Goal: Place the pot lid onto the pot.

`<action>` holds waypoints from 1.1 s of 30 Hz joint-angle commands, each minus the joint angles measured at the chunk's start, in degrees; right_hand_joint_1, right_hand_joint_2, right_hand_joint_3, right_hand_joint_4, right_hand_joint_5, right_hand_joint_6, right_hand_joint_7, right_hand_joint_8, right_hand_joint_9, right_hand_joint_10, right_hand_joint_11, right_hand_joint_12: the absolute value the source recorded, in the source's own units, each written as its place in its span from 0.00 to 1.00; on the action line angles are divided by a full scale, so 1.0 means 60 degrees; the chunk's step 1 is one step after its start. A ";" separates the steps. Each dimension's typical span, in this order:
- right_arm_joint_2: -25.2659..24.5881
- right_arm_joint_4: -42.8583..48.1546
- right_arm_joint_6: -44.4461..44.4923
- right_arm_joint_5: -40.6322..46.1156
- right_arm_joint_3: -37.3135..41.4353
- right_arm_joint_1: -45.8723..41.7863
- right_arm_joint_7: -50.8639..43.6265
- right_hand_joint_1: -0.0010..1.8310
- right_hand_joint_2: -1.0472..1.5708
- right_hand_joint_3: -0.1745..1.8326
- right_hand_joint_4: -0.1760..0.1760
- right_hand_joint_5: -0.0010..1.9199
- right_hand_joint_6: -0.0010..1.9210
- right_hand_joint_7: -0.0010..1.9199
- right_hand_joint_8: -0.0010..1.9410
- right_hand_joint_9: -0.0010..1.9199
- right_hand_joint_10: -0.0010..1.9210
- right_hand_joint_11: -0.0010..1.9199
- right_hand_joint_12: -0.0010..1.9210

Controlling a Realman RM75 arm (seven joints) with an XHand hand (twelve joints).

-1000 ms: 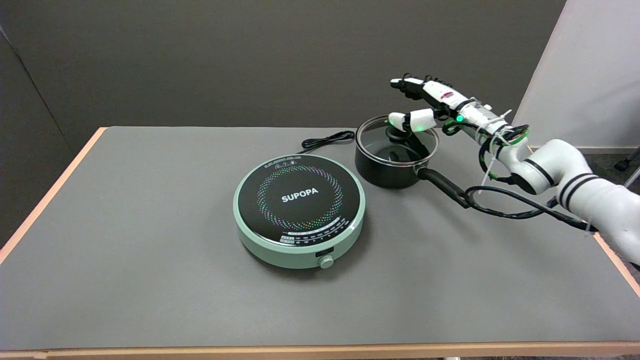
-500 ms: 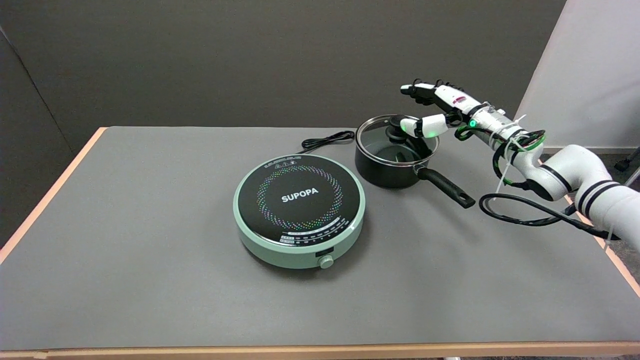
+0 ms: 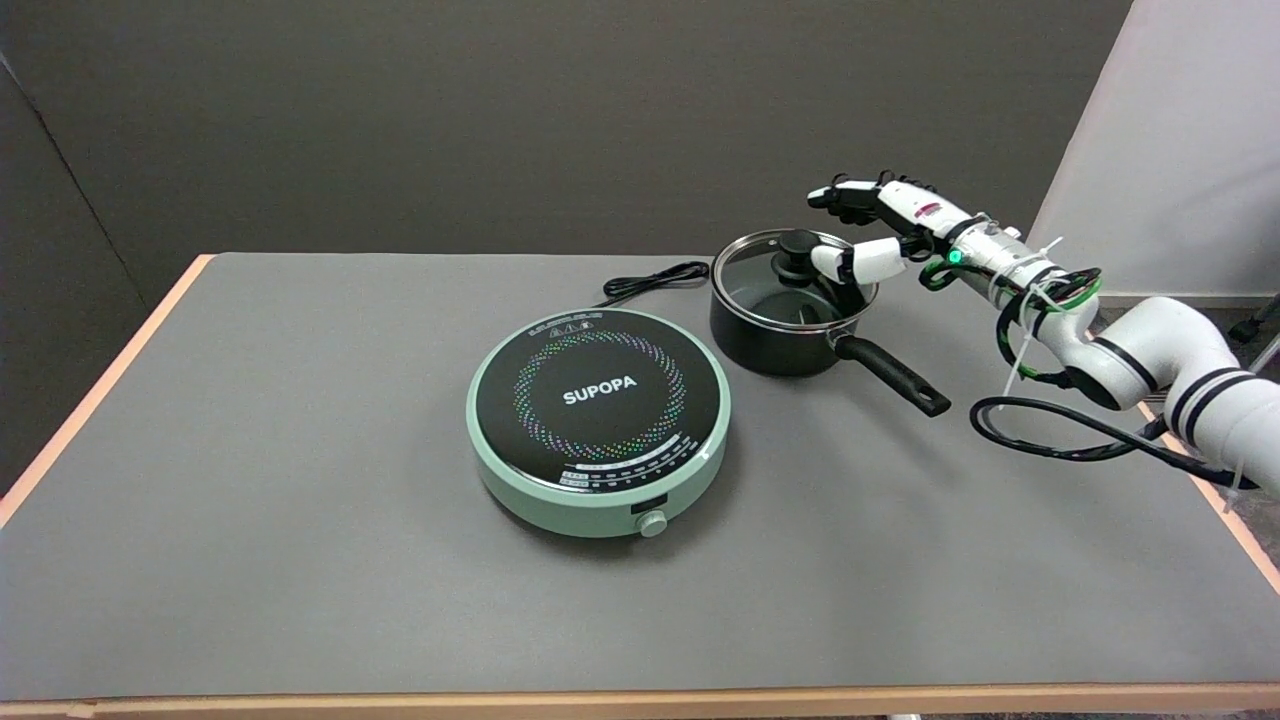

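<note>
1. The round glass pot lid with metal rim and black knob (image 3: 779, 283) sits level on the black saucepan (image 3: 775, 335), rim to rim, knob pointing up.
2. The saucepan stands on the grey table (image 3: 300, 500) at about 1 o'clock from the table's centre. Its long axis runs along the straight black handle (image 3: 893, 374), which points toward 4 o'clock and ends free above the tabletop.
3. The right black-and-white robot hand (image 3: 885, 225) hovers at the lid's 2 o'clock side. It is released: fingers spread, holding nothing. One white fingertip (image 3: 830, 260) lies just beside the knob; contact cannot be determined.
4. The round mint-green induction cooker with black top marked SUPOPA (image 3: 598, 418) sits at 8 o'clock from the saucepan, near it but apart.
5. A coiled black power cord (image 3: 655, 281) lies at 9 o'clock from the saucepan.
6. A black cable loop (image 3: 1040, 435) hangs above the table below the white right arm (image 3: 1150, 350).
</note>
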 commanded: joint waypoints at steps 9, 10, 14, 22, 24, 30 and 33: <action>0.0557 -0.0196 0.0036 0.0061 0.2499 -0.2029 0.0027 0.30 0.60 0.56 0.84 0.23 0.10 0.25 0.09 0.25 0.15 0.18 0.33; 0.0593 -0.0219 0.0036 0.0066 0.2527 -0.2102 0.0027 0.30 0.60 0.55 0.84 0.23 0.10 0.25 0.09 0.26 0.14 0.18 0.33; 0.0683 -0.0249 0.0036 0.0066 0.2689 -0.2332 0.0053 0.29 0.60 0.55 0.83 0.23 0.10 0.26 0.09 0.26 0.15 0.19 0.34; 0.0696 -0.0262 -0.0293 0.0101 0.3595 -0.3074 0.0080 0.28 0.60 0.54 0.82 0.23 0.10 0.27 0.09 0.26 0.15 0.19 0.35; 0.0696 -0.0241 -0.0526 0.0263 0.4007 -0.3294 0.0080 0.28 0.60 0.54 0.81 0.23 0.10 0.27 0.09 0.27 0.15 0.19 0.35; 0.0683 0.0157 -0.1411 0.1992 0.4556 -0.3730 0.0093 0.27 0.62 0.51 0.79 0.23 0.10 0.28 0.10 0.28 0.15 0.20 0.37; 0.0683 0.0379 -0.2002 0.2985 0.4556 -0.3925 0.0093 0.27 0.62 0.51 0.78 0.23 0.10 0.29 0.10 0.29 0.16 0.21 0.39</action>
